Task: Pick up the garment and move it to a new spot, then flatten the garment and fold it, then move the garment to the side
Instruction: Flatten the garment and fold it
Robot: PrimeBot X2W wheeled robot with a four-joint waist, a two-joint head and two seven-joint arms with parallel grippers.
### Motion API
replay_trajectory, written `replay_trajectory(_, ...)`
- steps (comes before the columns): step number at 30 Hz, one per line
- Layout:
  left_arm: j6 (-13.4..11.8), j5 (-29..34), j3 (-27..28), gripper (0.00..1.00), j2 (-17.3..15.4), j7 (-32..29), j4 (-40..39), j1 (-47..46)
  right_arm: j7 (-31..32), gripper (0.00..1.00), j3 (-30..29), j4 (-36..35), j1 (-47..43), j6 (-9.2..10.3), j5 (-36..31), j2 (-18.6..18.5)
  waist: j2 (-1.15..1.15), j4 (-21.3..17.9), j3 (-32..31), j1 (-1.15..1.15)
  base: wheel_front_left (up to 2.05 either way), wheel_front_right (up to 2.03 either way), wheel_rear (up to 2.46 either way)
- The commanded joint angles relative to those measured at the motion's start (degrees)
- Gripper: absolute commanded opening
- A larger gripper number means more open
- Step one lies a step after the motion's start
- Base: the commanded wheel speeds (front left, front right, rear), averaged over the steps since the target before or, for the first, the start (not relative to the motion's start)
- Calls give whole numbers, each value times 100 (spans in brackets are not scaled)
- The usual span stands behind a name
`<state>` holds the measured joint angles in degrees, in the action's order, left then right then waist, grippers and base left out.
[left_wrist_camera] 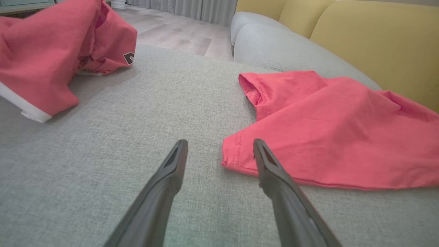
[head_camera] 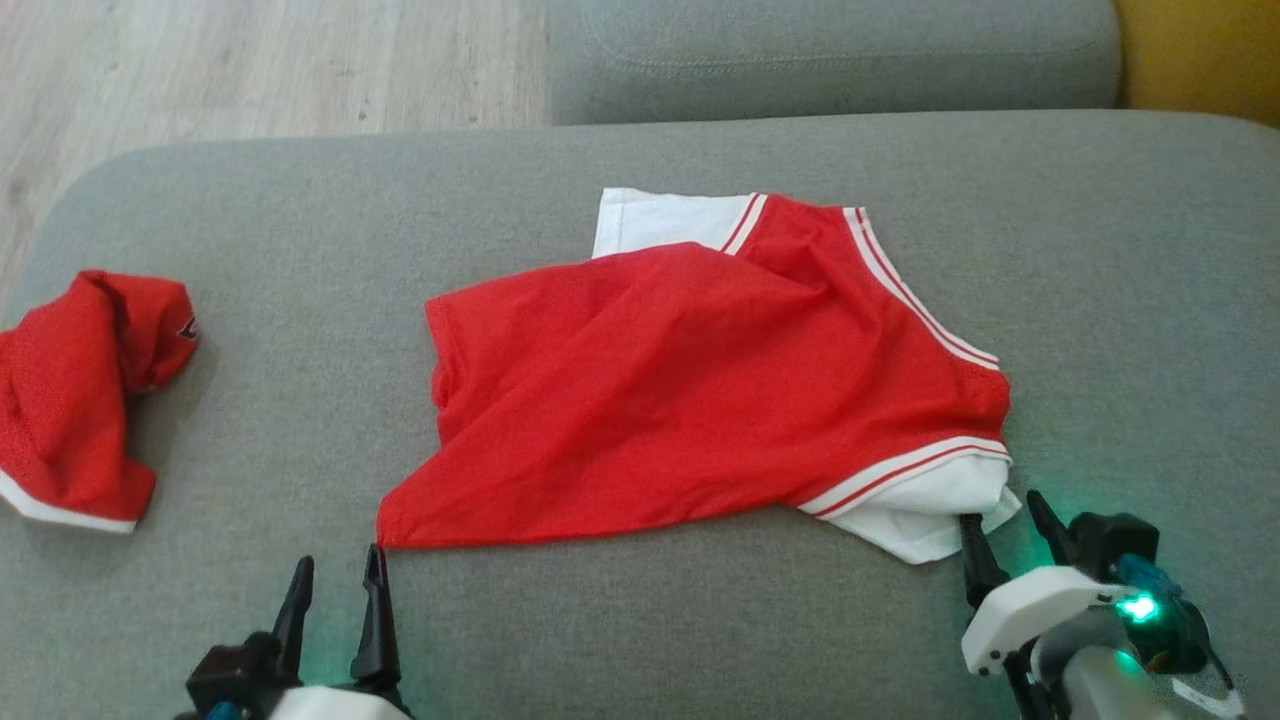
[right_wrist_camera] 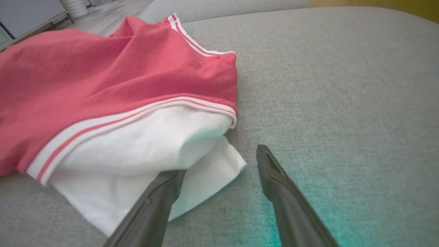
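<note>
1. Left gripper (head_camera: 339,556): 2 long, dark, tapered fingers. Jaws apart, with bare cushion between them. The tip of the finger nearer the garment sits at its near hem corner; contact cannot be told.
2. Right gripper (head_camera: 1000,508): same matte dark fingers. Jaws apart, nothing clamped. 1 fingertip lies over the edge of a white sleeve, the other over bare cushion just beside it.
3. Garment (head_camera: 680,400): bright red, fine mesh-like knit with short white sleeves and thin red-and-white striped trim. Lies mid-cushion between the 2 grippers, loosely spread and rumpled in soft diagonal folds. The stitched hem is toward the left gripper. 1 white sleeve is bunched at the right; the other lies flat at the far edge.
4. Second red garment (head_camera: 70,400): crumpled heap with a white band and a small dark patch, well apart at the left.
5. Cushion (head_camera: 700,620): grey, coarse-woven, with rounded edges.
6. Floor (head_camera: 250,60): pale wood-grain planks.
</note>
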<state>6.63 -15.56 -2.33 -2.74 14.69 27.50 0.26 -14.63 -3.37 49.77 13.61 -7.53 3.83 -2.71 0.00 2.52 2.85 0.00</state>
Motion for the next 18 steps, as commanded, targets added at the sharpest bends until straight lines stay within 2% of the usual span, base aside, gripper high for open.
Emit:
replay_trajectory(1,23,-17,109,100,-14,31,-129,-259,-37,100,90,-35,228,4,-80,-17,0,32,55,0,0,0,0)
replay_trajectory(7,42,-40,61,100,-14,31,-114,-331,-37,99,3,493,440,4,-318,-17,0,86,185,0,0,0,0)
replay_trajectory(9,47,-53,70,100,-14,31,-101,-346,-37,0,43,649,470,4,-324,-17,0,89,211,0,0,0,0)
replay_trajectory(14,55,-128,110,100,-14,31,-81,-352,-37,0,-79,668,403,4,-367,-17,0,44,203,0,0,0,0)
replay_trajectory(18,62,-279,104,100,-14,31,-44,-337,-37,0,-492,355,114,4,-514,-101,0,-71,147,0,0,0,0)
